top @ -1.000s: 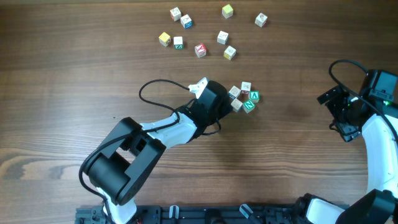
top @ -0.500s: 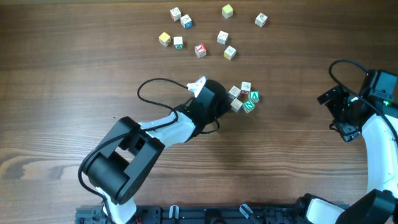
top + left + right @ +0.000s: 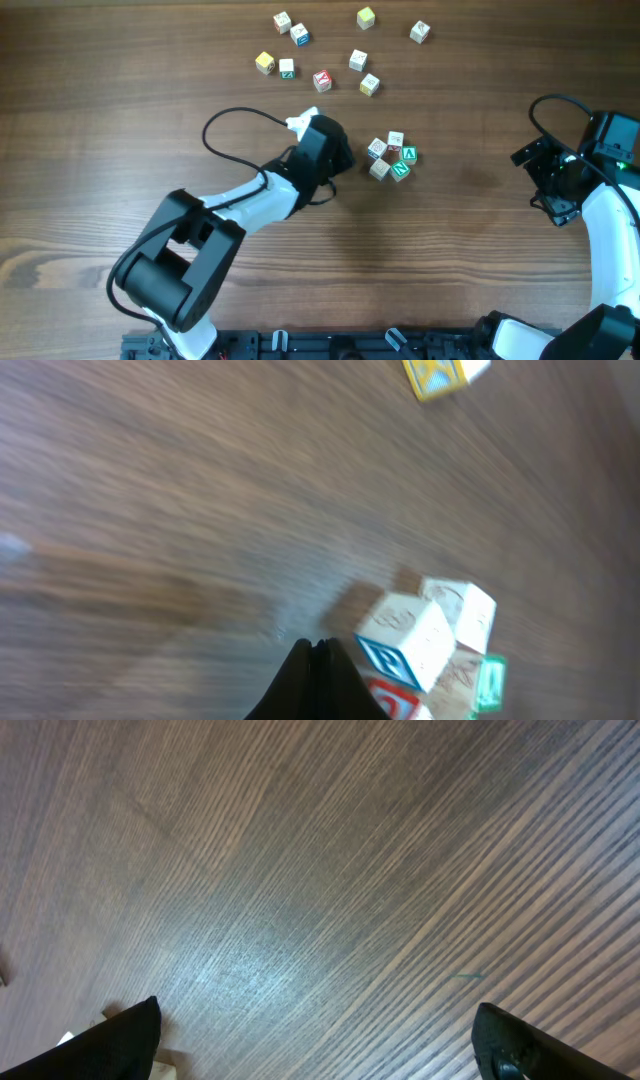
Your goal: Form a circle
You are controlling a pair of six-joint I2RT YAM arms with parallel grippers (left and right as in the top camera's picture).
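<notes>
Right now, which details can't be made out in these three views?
- Overhead: letters on the scattered cubes are too small to read.
- Overhead: whether the circle has an open middle is too small to tell.
- Left wrist: the circle is blurred and cut off by the bottom edge.
- Overhead: the left gripper has its fingertips hidden under its own housing.
- Right wrist: the right gripper shows only finger ends at the bottom corners.
</notes>
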